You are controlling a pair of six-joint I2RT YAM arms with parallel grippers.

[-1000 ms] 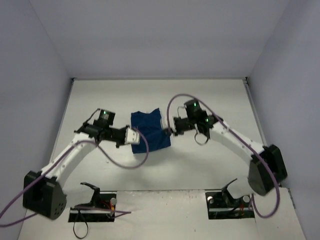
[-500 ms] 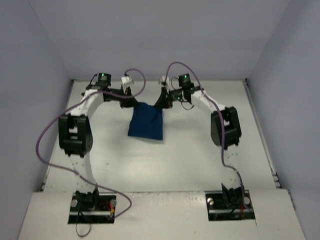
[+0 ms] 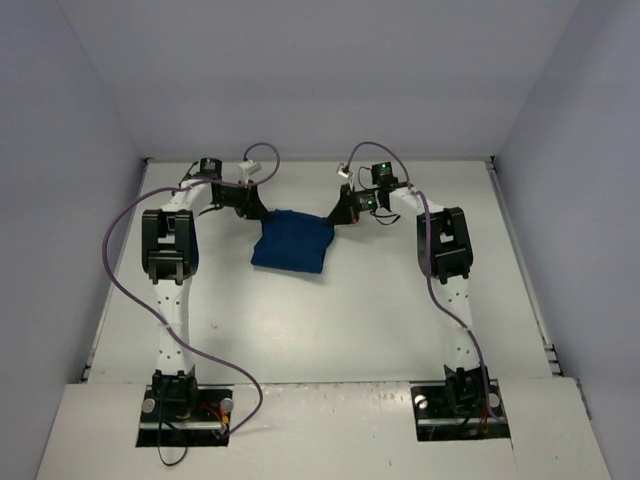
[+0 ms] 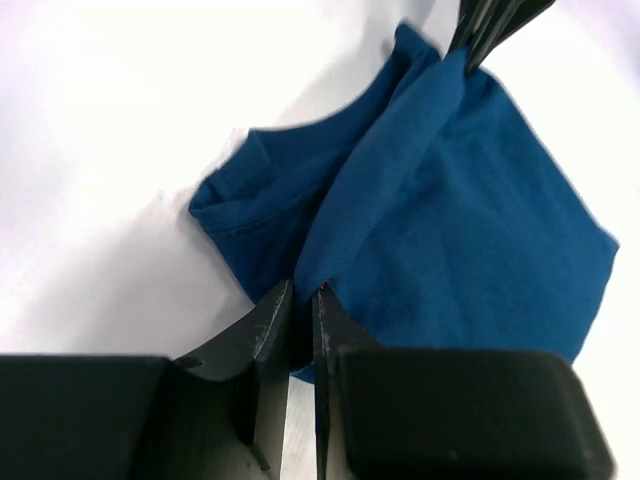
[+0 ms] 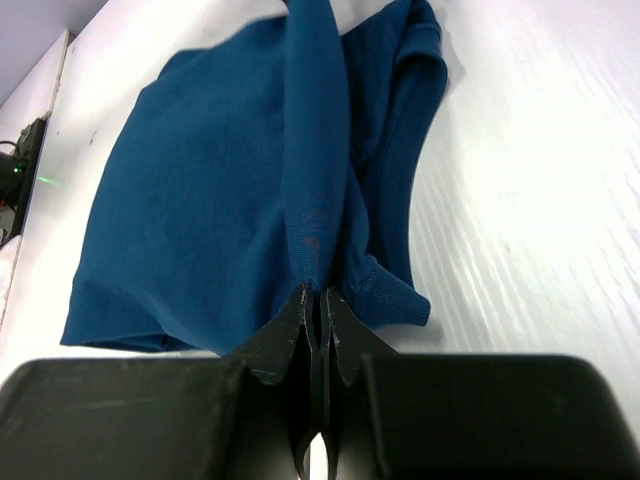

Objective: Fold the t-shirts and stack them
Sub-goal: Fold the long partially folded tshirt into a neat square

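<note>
The navy blue t-shirt lies folded at the far middle of the table, plain blue side up; only a small, faint red print shows near the held edge. My left gripper is shut on its far left corner, and my right gripper is shut on its far right corner. The far edge is stretched taut between them. In the left wrist view the t-shirt runs from my pinched fingertips toward the other gripper. In the right wrist view the t-shirt hangs from my closed fingertips, with a sleeve bunched at the right.
Both arms are stretched far out over the white table toward the back wall. Purple cables trail along each arm. Side walls close in the table at left and right.
Both grippers, still holding the shirt's far corners, have moved lower and farther toward the back wall, laying the shirt down flatter. A second ago both arms were near the table's middle.
</note>
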